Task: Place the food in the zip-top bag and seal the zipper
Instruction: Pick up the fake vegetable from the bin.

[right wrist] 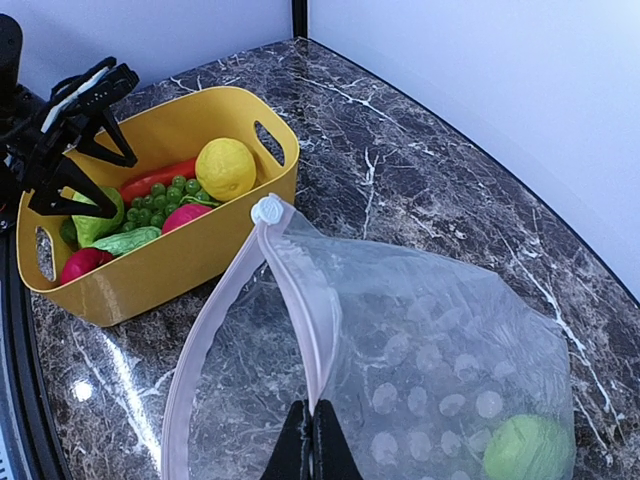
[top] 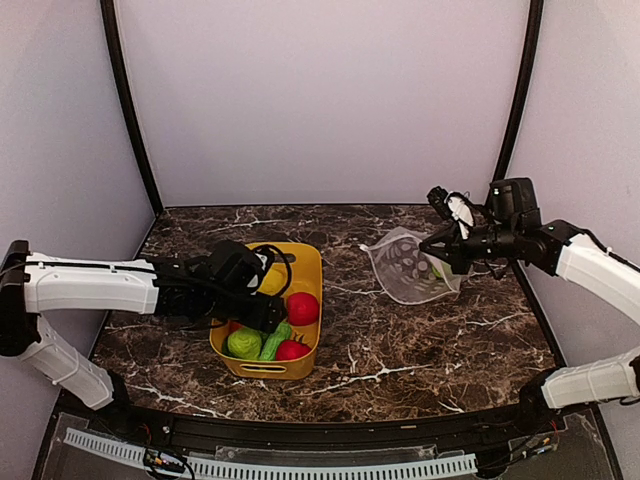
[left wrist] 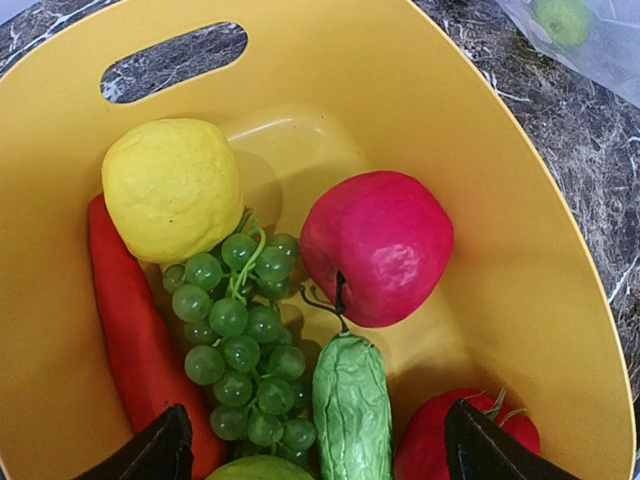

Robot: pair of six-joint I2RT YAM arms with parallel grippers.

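Note:
The yellow tub (top: 266,368) holds the food: a lemon (left wrist: 172,188), a red apple (left wrist: 378,245), grapes (left wrist: 240,340), a cucumber (left wrist: 350,400), a red chili pepper (left wrist: 125,320), another red fruit (left wrist: 425,445) and a green pear (left wrist: 258,470). My left gripper (left wrist: 322,455) is open and empty, hovering over the cucumber inside the tub (left wrist: 400,90). My right gripper (right wrist: 313,440) is shut on the zipper (right wrist: 300,290) of the zip-top bag (right wrist: 430,370) and holds its mouth lifted open towards the tub. One green fruit (right wrist: 525,450) lies inside the bag (top: 410,268).
The white slider (right wrist: 267,210) sits at the far end of the zipper, close to the tub's wall (right wrist: 160,270). The bag lies right of the tub on the dark marble table (top: 400,350). Black frame posts and pale walls enclose the back and sides.

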